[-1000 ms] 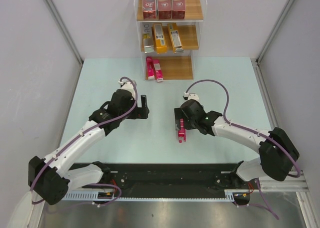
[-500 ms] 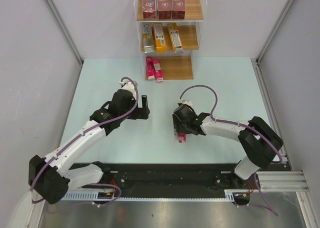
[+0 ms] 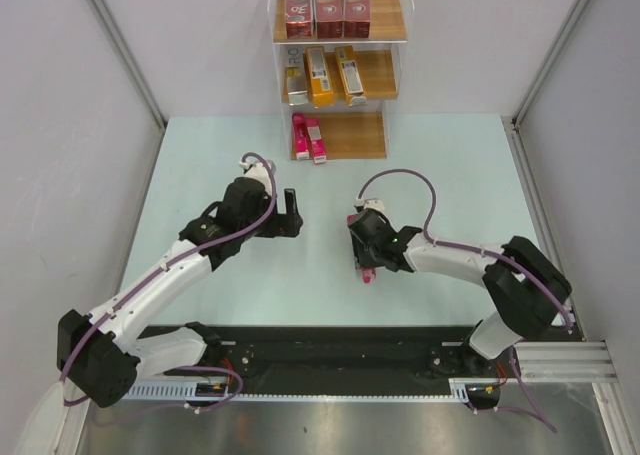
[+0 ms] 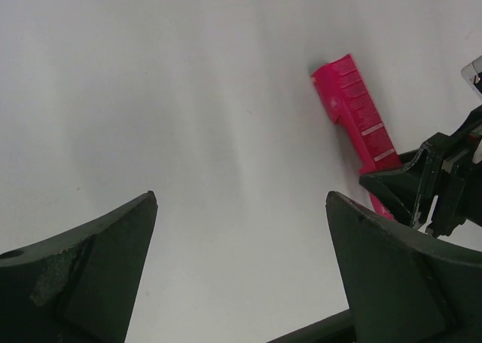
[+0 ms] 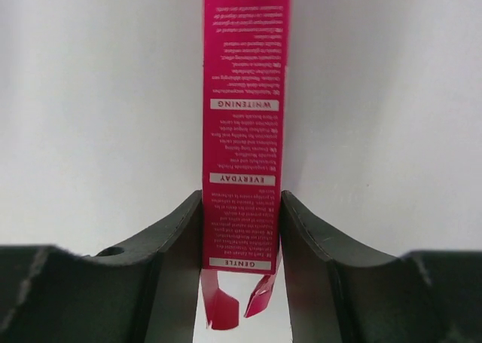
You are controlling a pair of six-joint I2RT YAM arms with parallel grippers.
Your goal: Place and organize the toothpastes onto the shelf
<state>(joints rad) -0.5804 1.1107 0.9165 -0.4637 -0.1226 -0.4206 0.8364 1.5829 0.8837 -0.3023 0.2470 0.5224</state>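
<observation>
Jaws: right gripper [image 5: 241, 203] clamped on the pink carton [image 5: 242, 94]; left gripper [image 4: 241, 260] spread wide, holding nothing.
Carton: mid-table, slightly right of centre.
Long axis: near edge to far edge, slightly slanted.

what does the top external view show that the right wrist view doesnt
Only top external: the shelf holding cartons, and the left tool. Only right wrist: the printed words WHITENING, EVERYDAY and GENTLE, and the loose end flaps. Both: the right tool shut on the pink carton, which lies on the table.
</observation>
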